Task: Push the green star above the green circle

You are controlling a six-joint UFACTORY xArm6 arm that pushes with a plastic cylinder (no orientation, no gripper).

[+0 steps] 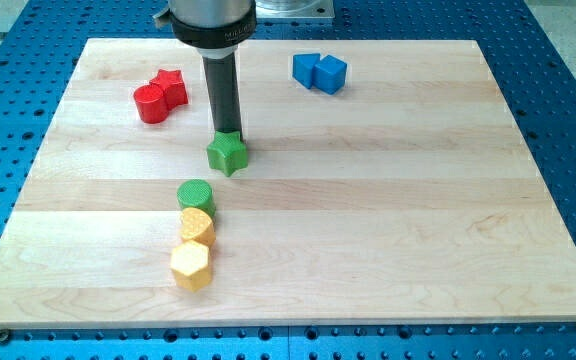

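Though the end effector has no jaws, my tip (227, 135) touches the green star (228, 155) above the green circle (195, 194).

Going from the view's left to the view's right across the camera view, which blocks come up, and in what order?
Red cylinder → red star → green circle → green star, with my tip at its top edge → blue blocks. The two yellow blocks overlap the green circle's span, so they are left out.
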